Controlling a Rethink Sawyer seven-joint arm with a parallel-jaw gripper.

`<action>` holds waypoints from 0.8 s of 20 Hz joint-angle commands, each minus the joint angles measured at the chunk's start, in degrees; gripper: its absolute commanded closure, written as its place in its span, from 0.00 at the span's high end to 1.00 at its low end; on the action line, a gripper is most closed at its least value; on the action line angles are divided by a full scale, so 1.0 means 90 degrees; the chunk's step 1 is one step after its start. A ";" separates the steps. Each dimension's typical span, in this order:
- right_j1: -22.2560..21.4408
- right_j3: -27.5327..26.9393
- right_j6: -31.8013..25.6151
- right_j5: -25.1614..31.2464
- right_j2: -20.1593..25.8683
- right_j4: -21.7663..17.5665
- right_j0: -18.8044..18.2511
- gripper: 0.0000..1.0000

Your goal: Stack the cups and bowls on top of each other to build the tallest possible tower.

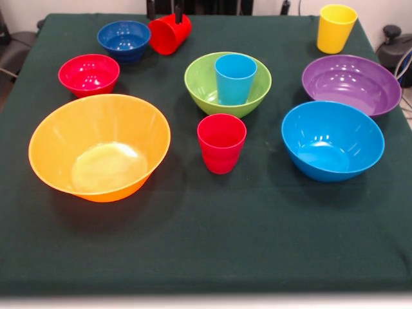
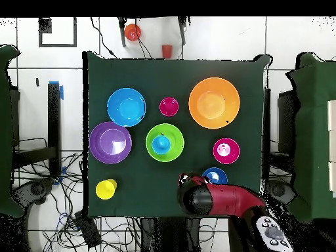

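Note:
My gripper [image 1: 178, 14] comes down at the table's far edge, open at a tilted red cup [image 1: 170, 33] beside the small dark blue bowl [image 1: 123, 40]. In the overhead view the gripper [image 2: 186, 178] is next to that bowl [image 2: 214, 176]. A light blue cup [image 1: 235, 78] stands inside the green bowl [image 1: 205, 87]. A second red cup [image 1: 221, 143] stands upright at the centre. The small red bowl [image 1: 89, 74], huge orange bowl [image 1: 100, 148], blue bowl [image 1: 333, 140], purple bowl [image 1: 351, 84] and yellow cup [image 1: 336, 28] each stand alone. No stack is taller than two.
The dark green tablecloth [image 1: 212, 238] is bare along the near edge. In the overhead view two small red-orange objects [image 2: 132, 31] lie on the floor beyond the table, cables [image 2: 72, 216] lie beside it, and green-draped tables [image 2: 312, 131] stand at both sides.

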 commanded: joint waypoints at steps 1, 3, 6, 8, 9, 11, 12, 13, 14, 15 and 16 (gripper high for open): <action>0.0168 -0.0088 0.0142 0.0603 0.0773 0.0139 -0.0088 1.00; 0.0147 -0.0080 0.0112 0.0646 0.0807 0.0131 -0.0128 1.00; 0.0088 -0.0049 0.0065 0.0727 0.0888 0.0126 -0.0217 1.00; 0.0086 -0.0055 0.0006 0.0755 0.0923 0.0085 -0.0316 1.00; 0.0117 -0.0044 -0.0054 0.0712 0.0925 0.0002 -0.0405 1.00; 0.0152 -0.0004 -0.0139 0.0601 0.0913 -0.0155 -0.0549 1.00; 0.0171 -0.0001 -0.0138 0.0547 0.0896 -0.0204 -0.0584 1.00; 0.0195 0.0062 -0.0126 0.0401 0.0833 -0.0326 -0.0633 1.00; 0.0216 0.0062 -0.0123 0.0352 0.0810 -0.0377 -0.0656 1.00; 0.0212 0.0169 -0.0079 0.0184 0.0738 -0.0489 -0.0678 1.00; 0.0235 0.0169 -0.0071 0.0134 0.0712 -0.0537 -0.0691 1.00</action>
